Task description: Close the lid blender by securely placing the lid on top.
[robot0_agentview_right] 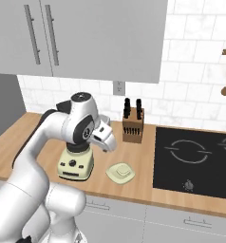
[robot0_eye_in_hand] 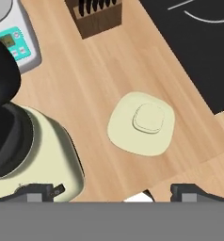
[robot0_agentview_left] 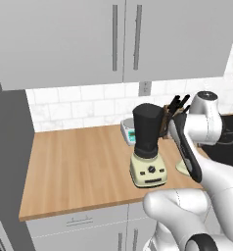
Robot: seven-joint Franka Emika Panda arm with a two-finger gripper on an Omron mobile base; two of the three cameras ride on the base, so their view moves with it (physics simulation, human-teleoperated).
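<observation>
One lid (robot0_eye_in_hand: 141, 124) is lying flat on the counter (robot0_agentview_left: 74, 166) just beside the blender (robot0_agentview_left: 148, 145), knob up for grasping, while the gripper (robot0_eye_in_hand: 116, 192) is hanging above, jaws spread, touching nothing.

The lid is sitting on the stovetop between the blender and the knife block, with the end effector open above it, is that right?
Not quite. The lid lies on the wooden counter, beside the black stovetop, not on it; the hand view shows this. It sits between the blender and the stovetop, in front of the knife block, with the open end effector above it.
</observation>
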